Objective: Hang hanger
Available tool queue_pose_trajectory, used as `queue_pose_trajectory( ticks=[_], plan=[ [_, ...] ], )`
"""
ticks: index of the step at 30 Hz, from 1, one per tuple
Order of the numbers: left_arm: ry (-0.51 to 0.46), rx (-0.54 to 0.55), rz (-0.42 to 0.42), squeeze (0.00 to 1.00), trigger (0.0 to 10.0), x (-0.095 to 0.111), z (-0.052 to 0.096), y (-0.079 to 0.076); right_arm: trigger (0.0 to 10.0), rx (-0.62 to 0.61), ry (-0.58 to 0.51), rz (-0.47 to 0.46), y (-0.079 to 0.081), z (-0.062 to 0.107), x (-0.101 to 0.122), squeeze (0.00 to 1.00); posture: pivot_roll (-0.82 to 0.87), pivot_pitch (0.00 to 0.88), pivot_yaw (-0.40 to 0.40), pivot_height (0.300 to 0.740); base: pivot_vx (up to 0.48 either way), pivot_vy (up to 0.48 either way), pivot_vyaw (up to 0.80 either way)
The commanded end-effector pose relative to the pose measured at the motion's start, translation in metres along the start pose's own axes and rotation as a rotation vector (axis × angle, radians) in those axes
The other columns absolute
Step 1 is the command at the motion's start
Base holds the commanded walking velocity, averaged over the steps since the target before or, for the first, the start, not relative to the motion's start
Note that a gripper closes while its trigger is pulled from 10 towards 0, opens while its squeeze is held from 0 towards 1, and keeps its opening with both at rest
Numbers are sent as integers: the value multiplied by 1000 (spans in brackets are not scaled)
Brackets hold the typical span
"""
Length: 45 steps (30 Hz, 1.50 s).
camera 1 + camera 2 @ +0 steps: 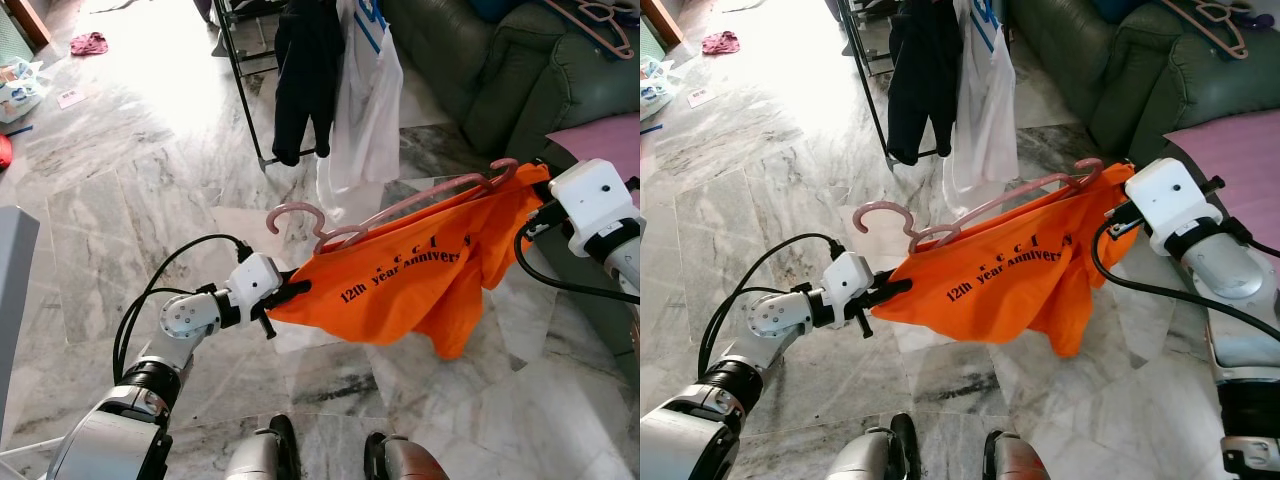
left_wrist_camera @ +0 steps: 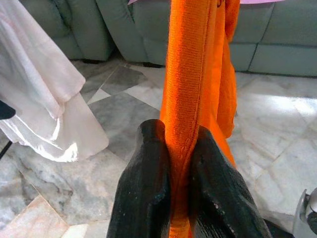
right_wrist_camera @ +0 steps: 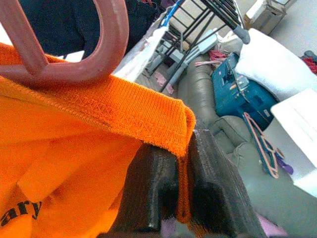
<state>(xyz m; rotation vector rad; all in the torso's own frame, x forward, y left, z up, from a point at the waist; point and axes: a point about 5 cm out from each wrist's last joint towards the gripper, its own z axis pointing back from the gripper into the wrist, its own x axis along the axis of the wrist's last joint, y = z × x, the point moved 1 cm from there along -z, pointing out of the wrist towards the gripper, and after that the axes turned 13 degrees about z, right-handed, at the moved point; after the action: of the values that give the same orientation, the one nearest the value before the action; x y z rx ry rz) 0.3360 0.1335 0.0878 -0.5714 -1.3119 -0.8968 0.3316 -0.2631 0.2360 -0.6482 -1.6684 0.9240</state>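
The left gripper has its two black fingers pinched tight on a folded edge of the bright orange cotton T-shirt, the cloth squeezed flat between the pads with no gap to spare. The right gripper is clamped the same way on the opposite hemmed edge of the shirt, its fingers closed over the stitched border. Between the two grippers the shirt is stretched out in the air above the floor — its dark printed lettering reads "12th year Anniversary" across the front, and a loose corner hangs down below the middle. A pale pink plastic hanger lies along the top edge of the shirt, its hook curling free beyond the cloth toward the left gripper's side, and its far shoulder reaching up by the right gripper. Beyond the shirt stands a black metal clothes rack with a dark navy garment and a white shirt hanging from it. A dark green sofa sits to the right, with more pink hangers lying on its back. Everything stands on a grey-veined marble tile floor.
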Motion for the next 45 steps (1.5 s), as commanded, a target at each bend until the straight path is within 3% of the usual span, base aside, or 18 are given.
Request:
queue_pose_trajectory(
  ticks=[1,9,17,19,20,25,31,34,38,45],
  plan=[
    [257,71,105,0,0,-59,49,0,0,-293,51,57,-69,12,-1,0,-171,231,69,740,0,0,0],
    [302,38,71,0,0,-65,53,-5,0,-320,91,54,-79,6,-3,0,-174,234,73,740,0,0,0],
    [339,8,60,0,0,-72,54,-12,0,-316,5,37,-84,-10,21,0,-174,242,75,740,0,0,0],
    [350,-2,58,0,0,-73,53,-14,0,-304,-37,65,-82,-16,35,0,-176,244,76,740,0,0,0],
    [363,-10,55,0,0,-75,53,-15,0,-293,-51,123,-82,-18,41,0,-177,243,77,740,0,0,0],
    [398,-15,63,0,0,-79,56,-16,0,-303,-51,179,-89,-18,46,0,-179,244,78,740,0,0,0],
    [445,-18,76,0,0,-86,59,-18,0,-257,-73,224,-79,-18,51,0,-180,247,79,740,0,0,0],
    [384,81,126,0,0,-79,55,-9,0,-213,-44,197,-62,-17,42,0,-176,250,77,740,0,0,0],
    [360,162,125,0,0,-72,53,2,0,-199,16,188,-48,-10,27,0,-170,253,78,740,0,0,0],
    [466,190,122,0,0,-85,62,2,0,-217,64,253,-46,-1,17,0,-174,254,86,740,0,0,0]
  ],
)
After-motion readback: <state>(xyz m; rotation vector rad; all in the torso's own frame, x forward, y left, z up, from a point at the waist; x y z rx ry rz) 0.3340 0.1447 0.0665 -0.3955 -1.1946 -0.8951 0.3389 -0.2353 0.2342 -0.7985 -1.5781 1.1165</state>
